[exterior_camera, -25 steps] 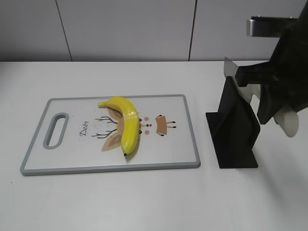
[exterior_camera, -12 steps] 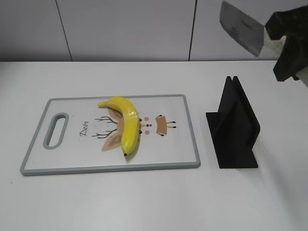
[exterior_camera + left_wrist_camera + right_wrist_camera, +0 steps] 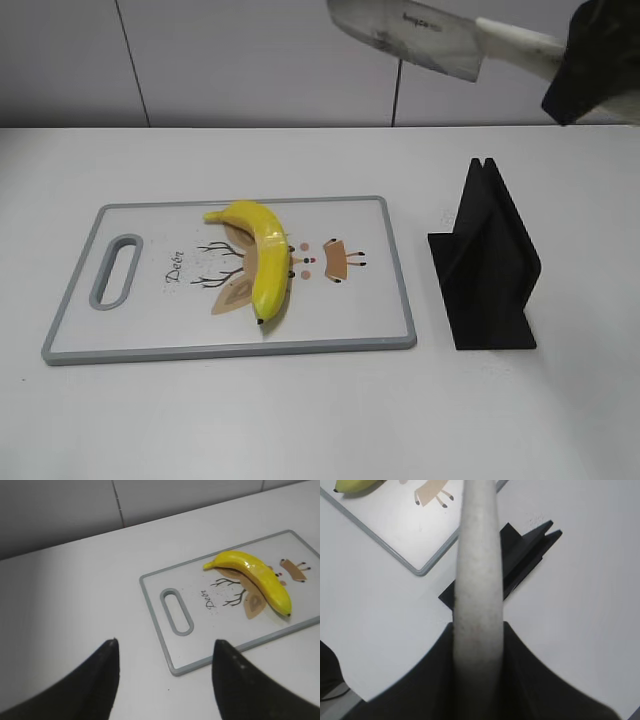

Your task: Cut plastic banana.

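Note:
A yellow plastic banana [image 3: 264, 257] lies on a grey-rimmed white cutting board [image 3: 380, 340]; both also show in the left wrist view, the banana [image 3: 257, 576] and the board [image 3: 160, 630]. My right gripper [image 3: 585, 60] is shut on the pale handle of a knife [image 3: 410, 35], held high above the table with the blade pointing left; the handle [image 3: 477, 580] fills the right wrist view between the jaws [image 3: 477, 645]. My left gripper [image 3: 165, 652] is open and empty, above the table left of the board. It does not show in the exterior view.
A black knife stand [image 3: 487, 265] sits empty on the white table right of the board; it also shows in the right wrist view [image 3: 525, 555]. A grey tiled wall runs along the back.
My right gripper has lifted the knife out of the black stand, raised it and swung the blade leftward. The banana and board have not moved.

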### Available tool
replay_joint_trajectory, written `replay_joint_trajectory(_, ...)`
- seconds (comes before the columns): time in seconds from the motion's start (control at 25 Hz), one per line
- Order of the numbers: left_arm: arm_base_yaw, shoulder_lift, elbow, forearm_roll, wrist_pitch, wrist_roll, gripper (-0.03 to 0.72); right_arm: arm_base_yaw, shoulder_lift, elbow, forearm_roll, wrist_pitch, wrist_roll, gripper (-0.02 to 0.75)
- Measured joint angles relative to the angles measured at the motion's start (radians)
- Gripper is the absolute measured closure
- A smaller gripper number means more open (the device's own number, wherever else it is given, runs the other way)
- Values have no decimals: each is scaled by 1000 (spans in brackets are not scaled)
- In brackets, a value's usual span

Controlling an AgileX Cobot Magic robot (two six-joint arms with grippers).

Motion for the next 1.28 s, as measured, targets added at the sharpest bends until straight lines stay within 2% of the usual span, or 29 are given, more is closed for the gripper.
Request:
replay_joint_trajectory(0.16, -22, 152, -102, -132, -7, 208, 136, 0, 69, -72, 3, 0, -131, 570)
replay_joint_trajectory(0.24, -32, 238, -157, -165, -6, 281, 136, 0, 106, -101, 10, 0, -183, 570)
replay_joint_trajectory(0.44, -73, 441, -330, -192, 37, 432, 136, 0, 189, -145, 32, -1, -310, 570)
replay_joint_trajectory(0.72, -215, 729, -558, -189, 99, 617, 136, 0, 270, -170, 123, -2, -604, 570)
replay_joint_trajectory(0.88, -282, 892, -679, -178, 130, 696, 136, 0, 311, -192, 171, -3, -797, 570)
replay_joint_trajectory(1.04, -326, 1041, -768, -149, 184, 728, 144, 0, 347, -217, 221, -5, -892, 570)
replay_joint_trajectory(1.28, -334, 1192, -808, -109, 194, 746, 155, 0, 375, -222, 242, -25, -933, 570)
